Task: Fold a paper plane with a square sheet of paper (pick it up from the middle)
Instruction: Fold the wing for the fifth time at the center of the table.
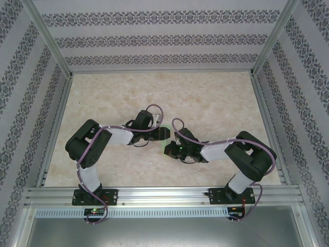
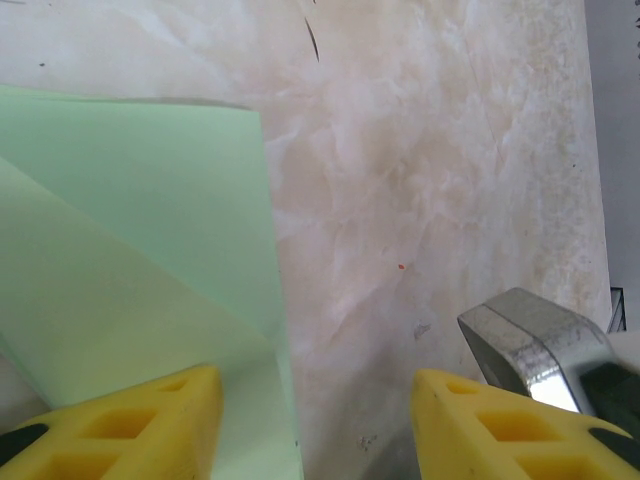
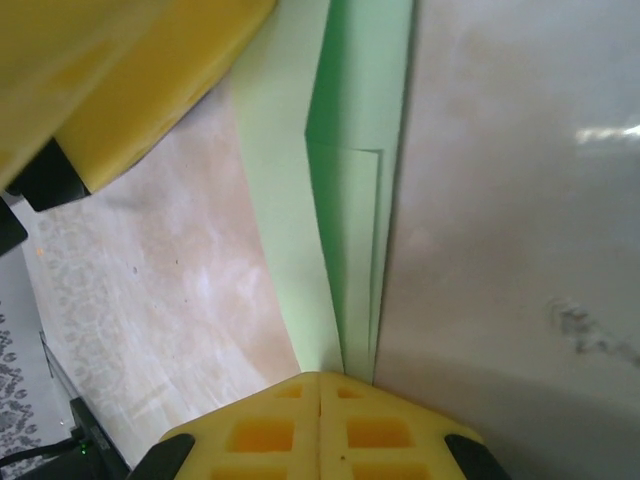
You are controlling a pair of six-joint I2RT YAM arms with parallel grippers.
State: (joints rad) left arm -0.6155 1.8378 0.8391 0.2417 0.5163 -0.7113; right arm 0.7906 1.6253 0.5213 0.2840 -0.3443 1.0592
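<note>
In the overhead view the left gripper (image 1: 163, 135) sits at mid-frame on the marble-patterned table (image 1: 221, 98). A sliver of the pale green sheet of paper (image 1: 166, 149) shows just below it, and the right gripper (image 1: 174, 149) meets that sliver from the right. From the left wrist, the sheet of paper (image 2: 150, 230) covers the left half of the frame, plain and unmarked. It has a straight vertical right edge, and a diagonal crease divides a greener upper flap from a paler layer below. The left gripper (image 2: 315, 430) stands with its yellow fingers (image 2: 130, 425) apart, one over the sheet's lower edge and the other over bare table. From the right wrist, the sheet (image 3: 350, 200) runs down mid-frame as a narrow folded strip with a sharp crease. It tapers into the right gripper (image 3: 320, 410), whose fingertips are pressed together on the fold.
</note>
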